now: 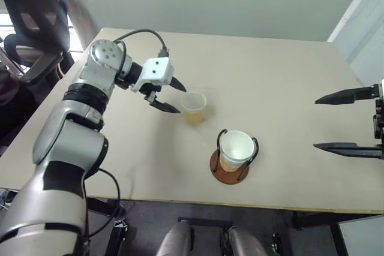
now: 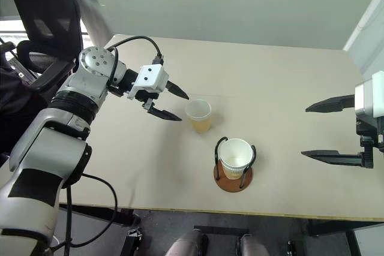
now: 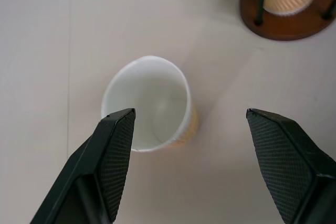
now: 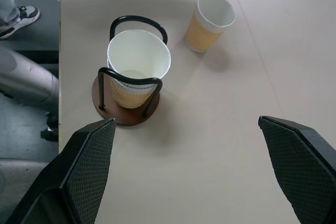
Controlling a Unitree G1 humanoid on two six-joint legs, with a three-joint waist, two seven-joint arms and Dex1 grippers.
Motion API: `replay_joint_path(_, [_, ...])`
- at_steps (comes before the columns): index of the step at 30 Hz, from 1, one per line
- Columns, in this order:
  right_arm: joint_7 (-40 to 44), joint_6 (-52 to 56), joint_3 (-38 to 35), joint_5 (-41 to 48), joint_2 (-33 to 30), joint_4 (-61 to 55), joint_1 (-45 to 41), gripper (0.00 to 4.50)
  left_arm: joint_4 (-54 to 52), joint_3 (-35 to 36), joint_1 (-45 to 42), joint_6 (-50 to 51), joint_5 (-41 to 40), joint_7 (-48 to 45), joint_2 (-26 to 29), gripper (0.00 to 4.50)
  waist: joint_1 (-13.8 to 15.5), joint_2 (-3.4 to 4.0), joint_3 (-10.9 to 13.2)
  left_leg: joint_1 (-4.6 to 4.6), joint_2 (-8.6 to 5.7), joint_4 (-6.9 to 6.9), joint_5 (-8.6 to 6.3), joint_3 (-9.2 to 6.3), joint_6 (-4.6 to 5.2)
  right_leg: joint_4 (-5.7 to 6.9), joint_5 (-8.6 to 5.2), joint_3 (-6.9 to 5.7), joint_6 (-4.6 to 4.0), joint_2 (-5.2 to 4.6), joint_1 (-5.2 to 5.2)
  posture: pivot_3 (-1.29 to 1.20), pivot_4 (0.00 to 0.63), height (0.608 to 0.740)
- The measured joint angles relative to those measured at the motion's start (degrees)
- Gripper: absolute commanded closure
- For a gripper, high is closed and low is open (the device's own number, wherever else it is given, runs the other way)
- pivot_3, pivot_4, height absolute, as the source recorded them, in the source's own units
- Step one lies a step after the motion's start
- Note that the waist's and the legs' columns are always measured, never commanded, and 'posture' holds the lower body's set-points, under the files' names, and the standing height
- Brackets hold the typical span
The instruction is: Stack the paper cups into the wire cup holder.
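A tan paper cup (image 1: 194, 107) stands upright on the table, its white inside showing. My left gripper (image 1: 171, 95) is open just to its left, fingers pointing at the cup with a small gap between tips and cup; the left wrist view looks between the fingers (image 3: 113, 145) down into that paper cup (image 3: 149, 103). The wire cup holder (image 1: 231, 169), a reddish-brown disc with black wire loops, stands nearer the front edge with a paper cup (image 1: 235, 150) seated inside it. My right gripper (image 1: 348, 121) hovers open at the right side of the table, empty.
The beige table (image 1: 288, 88) ends close in front of the holder. A black office chair (image 1: 30, 22) stands off the table's far left corner. In the right wrist view a person's shoe (image 4: 18, 14) shows on the floor beyond the table edge.
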Motion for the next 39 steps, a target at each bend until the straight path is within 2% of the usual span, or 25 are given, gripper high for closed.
replay_joint_path(8, [0.01,0.68,-0.07,0.02,-0.03,-0.52,0.23,0.0,5.34,2.74,2.81,-4.42,10.6,2.75,-3.16,0.89,-0.17,0.0,-0.01,0.12,0.0,-0.05,0.02,0.21,0.03,0.03,-0.07,0.05,0.1,-0.11,0.01,0.0,0.15,0.74])
replay_joint_path(11, [0.05,1.14,-0.3,0.01,-0.05,-0.93,0.53,0.0,6.99,3.0,3.42,-6.18,14.58,6.42,-4.42,0.89,-0.12,-0.01,0.0,0.11,-0.03,0.0,0.02,0.22,0.11,0.04,-0.05,0.05,0.13,-0.16,0.01,0.0,0.15,0.74])
replay_joint_path(15, [0.07,1.86,-0.69,0.01,-0.09,-1.29,0.93,0.0,7.98,3.84,3.25,-7.94,18.44,11.08,-6.24,1.81,-0.12,-0.01,0.0,0.13,-0.1,0.0,0.04,0.3,0.17,0.04,-0.03,0.06,0.15,-0.25,0.03,0.0,0.15,0.74])
replay_joint_path(22, [0.22,3.06,-2.86,-0.02,-0.1,-2.37,2.51,0.0,8.56,6.07,2.5,-9.35,21.97,13.16,-6.89,4.44,-0.18,-0.01,0.0,0.18,-0.09,-0.03,0.05,0.48,0.17,0.04,-0.06,0.13,0.19,-0.25,0.03,0.0,0.15,0.74])
replay_joint_path(28, [0.27,2.85,-2.87,-0.07,-0.09,-2.46,2.8,0.0,8.55,8.99,1.9,-9.48,22.19,7.93,-6.43,4.44,-0.18,-0.01,0.0,0.26,-0.09,-0.02,0.06,0.79,0.21,0.03,-0.06,0.44,0.32,-0.25,0.02,0.0,0.15,0.74])
replay_joint_path(31, [0.28,2.47,-2.86,-0.11,-0.1,-2.13,2.77,0.0,8.31,9.74,0.96,-8.66,19.88,1.56,-5.4,4.44,-0.22,-0.01,0.0,0.29,-0.11,-0.03,0.03,0.92,0.28,0.03,-0.05,0.64,0.41,-0.25,0.01,0.0,0.15,0.74])
replay_joint_path(33, [0.29,2.14,-2.83,-0.24,-0.1,-1.77,2.7,0.0,5.98,7.91,0.17,-6.19,15.19,0.42,-3.91,4.44,-0.22,-0.02,0.0,0.28,-0.15,-0.03,0.01,0.97,0.4,0.03,-0.03,0.82,0.52,-0.25,-0.02,0.0,0.15,0.74])
replay_joint_path(35, [0.45,1.74,-2.73,-0.56,-0.15,-1.24,2.57,0.0,-1.75,1.96,-0.68,-0.25,5.74,0.17,-0.46,4.44,-0.24,-0.03,0.01,0.25,-0.2,-0.03,-0.08,1.1,0.59,0.03,0.02,1.03,0.63,-0.25,-0.08,0.0,0.15,0.74])
replay_joint_path(39, [0.62,0.81,-2.19,-1.04,-0.64,-0.44,2.02,0.0,-23.24,-12.21,-7.15,14.06,-18.23,0.05,11.25,4.44,-0.54,-0.09,0.03,0.13,-0.24,-0.04,-0.05,1.36,0.53,-0.13,0.09,1.25,0.77,-0.3,-0.21,0.0,0.15,0.74])
